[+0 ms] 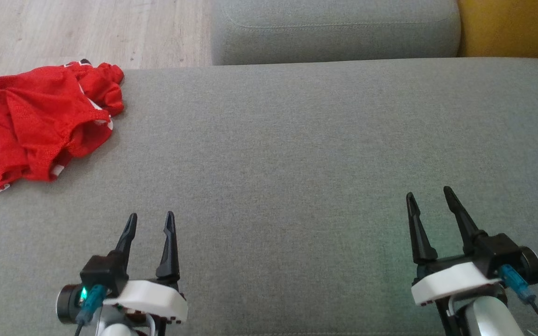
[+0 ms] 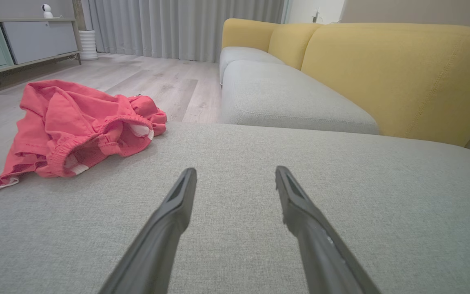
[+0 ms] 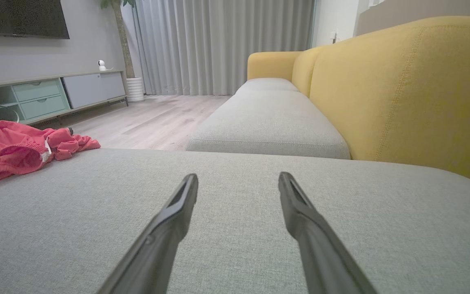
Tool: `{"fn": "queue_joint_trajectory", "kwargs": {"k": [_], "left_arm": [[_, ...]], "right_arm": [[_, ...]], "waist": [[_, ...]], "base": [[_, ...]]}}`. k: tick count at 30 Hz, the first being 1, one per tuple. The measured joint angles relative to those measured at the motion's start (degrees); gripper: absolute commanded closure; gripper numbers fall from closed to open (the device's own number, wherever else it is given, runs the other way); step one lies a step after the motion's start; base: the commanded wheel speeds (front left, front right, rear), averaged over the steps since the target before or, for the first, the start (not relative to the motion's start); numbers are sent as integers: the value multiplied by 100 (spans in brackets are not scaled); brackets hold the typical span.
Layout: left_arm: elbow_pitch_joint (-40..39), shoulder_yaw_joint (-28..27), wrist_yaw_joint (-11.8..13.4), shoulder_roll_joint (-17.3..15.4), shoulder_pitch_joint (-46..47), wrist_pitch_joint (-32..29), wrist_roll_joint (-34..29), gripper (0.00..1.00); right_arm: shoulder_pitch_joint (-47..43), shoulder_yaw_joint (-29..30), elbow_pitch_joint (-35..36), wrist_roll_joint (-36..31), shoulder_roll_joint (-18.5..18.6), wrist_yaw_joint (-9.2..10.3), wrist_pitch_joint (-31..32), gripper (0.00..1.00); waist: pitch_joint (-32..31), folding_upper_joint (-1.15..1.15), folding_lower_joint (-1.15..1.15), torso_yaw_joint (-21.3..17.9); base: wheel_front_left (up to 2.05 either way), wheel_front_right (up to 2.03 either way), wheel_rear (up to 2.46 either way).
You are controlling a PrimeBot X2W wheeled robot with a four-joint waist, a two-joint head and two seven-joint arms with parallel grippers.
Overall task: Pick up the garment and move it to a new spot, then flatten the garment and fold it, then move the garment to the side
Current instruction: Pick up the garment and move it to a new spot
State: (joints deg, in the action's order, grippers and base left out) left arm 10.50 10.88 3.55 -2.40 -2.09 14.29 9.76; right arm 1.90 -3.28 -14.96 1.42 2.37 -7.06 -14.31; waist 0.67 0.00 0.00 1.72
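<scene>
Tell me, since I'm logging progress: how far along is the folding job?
Nothing looks done: the red garment lies crumpled at the far left corner of the grey cushion. Nothing is in hand: the left claw and right claw are open and empty, apart from it. Left: picking it up, moving, flattening, folding, setting aside.
</scene>
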Motion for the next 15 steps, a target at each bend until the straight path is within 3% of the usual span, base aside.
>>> {"fn": "queue_joint_trajectory", "kwargs": {"k": [8, 15], "left_arm": [[7, 23, 1, 0, 3, 1, 55, 0], [4, 22, 35, -1, 9, 1, 56, 0]], "right_arm": [[0, 9, -23, 1, 1, 0, 0, 0], [-6, 7, -7, 2, 3, 0, -1, 0]], "waist": [[9, 0, 0, 110], [-3, 0, 0, 565]], "base": [[0, 0, 0], [0, 0, 0]]}}
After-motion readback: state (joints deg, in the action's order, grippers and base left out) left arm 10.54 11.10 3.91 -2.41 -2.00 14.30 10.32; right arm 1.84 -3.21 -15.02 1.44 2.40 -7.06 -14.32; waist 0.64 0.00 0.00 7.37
